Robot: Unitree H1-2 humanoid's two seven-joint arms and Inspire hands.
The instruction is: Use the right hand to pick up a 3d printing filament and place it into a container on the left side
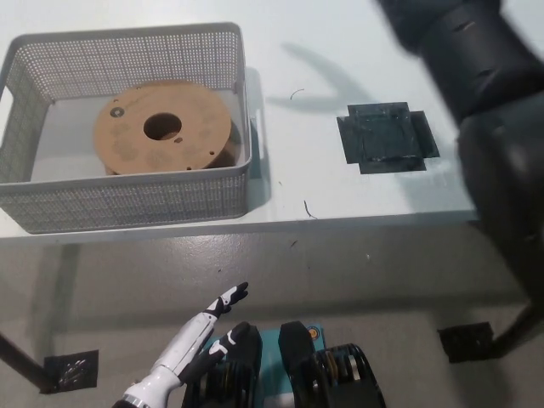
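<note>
Filament spool (161, 127) flat in basket (127, 200) | white table (340, 51) | grey floor (357, 272)

Head view: from the robot's head, looking steeply down on the white table (340, 34) and floor (382, 289).
Shared: single view only.

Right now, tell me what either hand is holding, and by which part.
Nothing is held. The spool lies flat in the basket, untouched. The left hand hangs open below the table; the right arm shows, its hand out of view.
</note>
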